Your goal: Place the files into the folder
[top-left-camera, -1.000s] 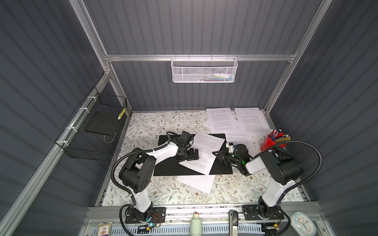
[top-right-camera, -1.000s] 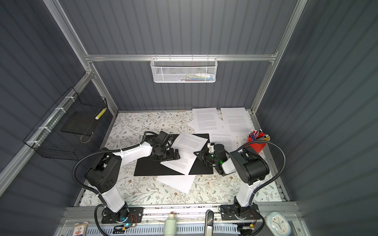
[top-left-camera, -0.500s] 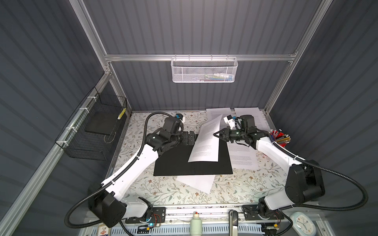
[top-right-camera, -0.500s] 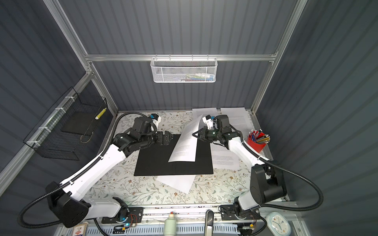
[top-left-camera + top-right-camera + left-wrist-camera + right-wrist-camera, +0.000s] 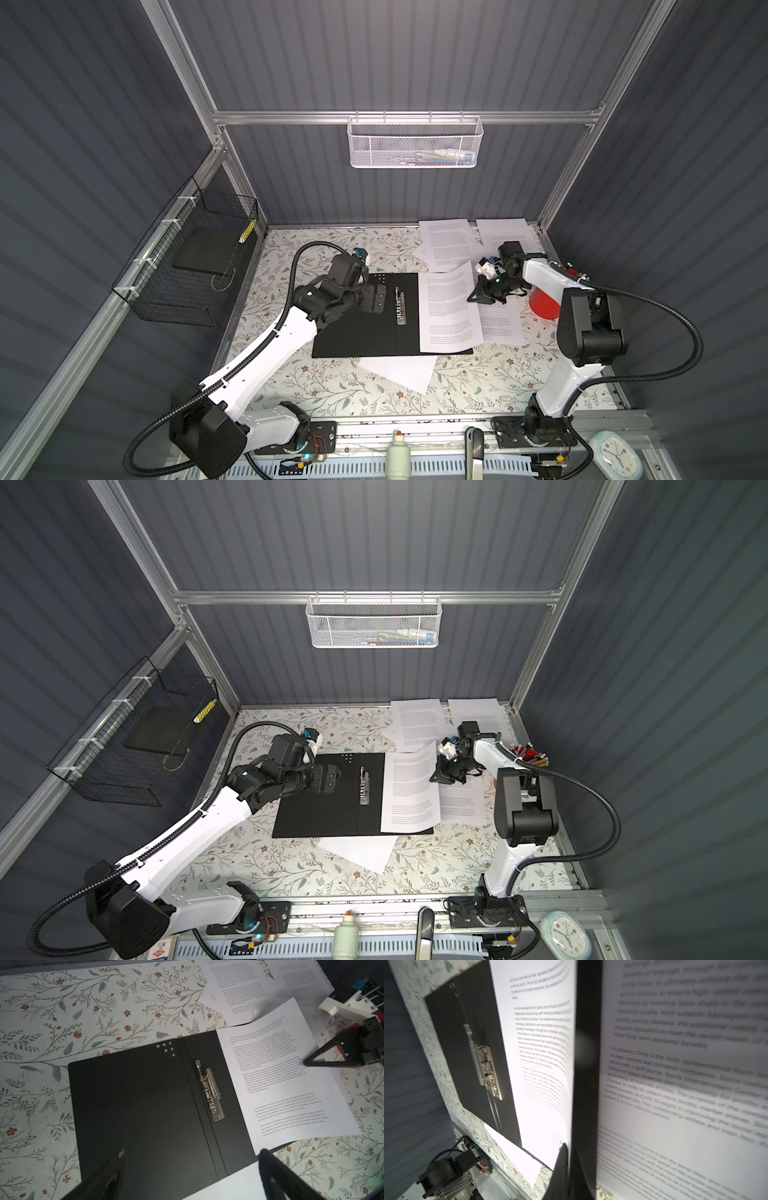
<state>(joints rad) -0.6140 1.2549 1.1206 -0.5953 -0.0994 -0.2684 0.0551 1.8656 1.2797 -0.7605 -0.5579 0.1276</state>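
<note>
My right pincer (image 5: pixel 473 298), clamped on the sheet (image 5: pixel 449 316), has swung it down from upright. It now lies on the open folder's (image 5: pixel 357 332) right half, overhanging the side. My left pincer (image 5: pixel 379 300) hovers wide over the left half. Other files (image 5: pixel 451 245) wait on the worktop (image 5: pixel 332 386).

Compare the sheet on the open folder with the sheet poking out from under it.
The printed sheet lies on the right half of the folder; the plain sheet is partly tucked under its near edge. The printed sheet shows text blocks; the plain sheet's visible part shows none. The right hand pinches the printed sheet's edge; no hand touches the plain sheet. Both are white paper.
</note>
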